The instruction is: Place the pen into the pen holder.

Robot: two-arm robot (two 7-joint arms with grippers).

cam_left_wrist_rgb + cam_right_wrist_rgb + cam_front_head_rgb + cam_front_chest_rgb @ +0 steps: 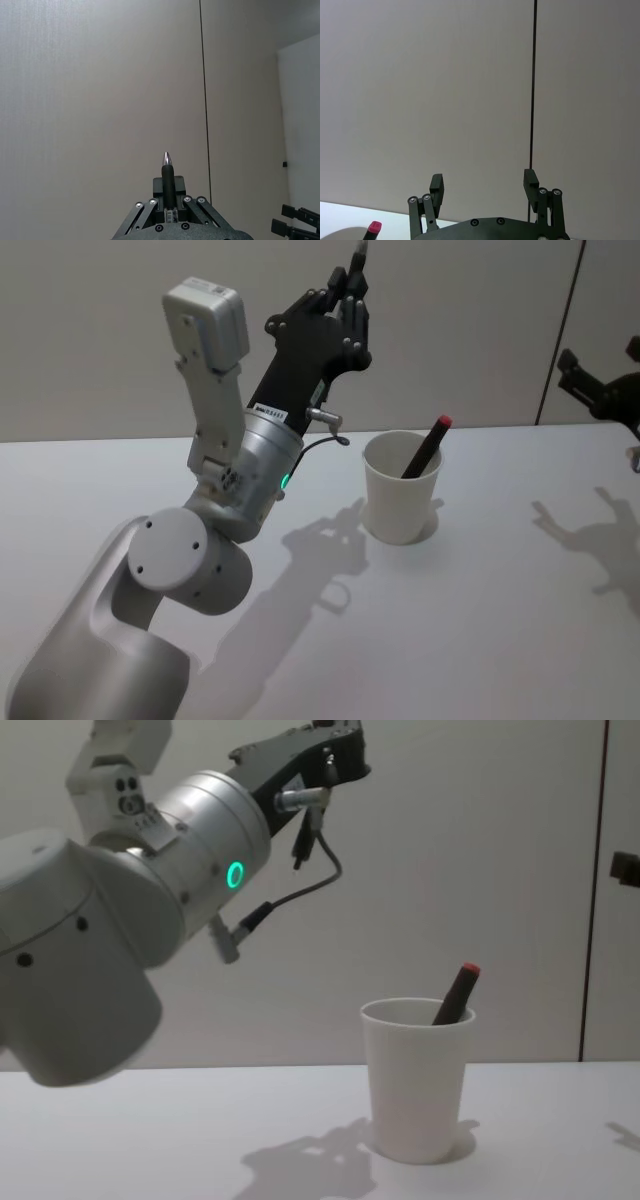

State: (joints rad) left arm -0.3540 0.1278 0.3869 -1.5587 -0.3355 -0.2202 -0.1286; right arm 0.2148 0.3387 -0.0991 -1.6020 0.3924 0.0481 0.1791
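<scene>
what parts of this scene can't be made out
- red-capped pen: lower part hidden inside the pen holder, head and chest views.
- silver-tipped pen: rear end hidden within the shut left gripper, left wrist view.
- right gripper: open; partly cut off by the right edge, head view.

The pen holder [402,490] stands on the table [480,640]. One pen [428,445] rests inside it, against its right rim. The left gripper [345,290], clasping a second pen [167,180], is above-left of the pen holder; the right gripper [600,380] is well right.
</scene>
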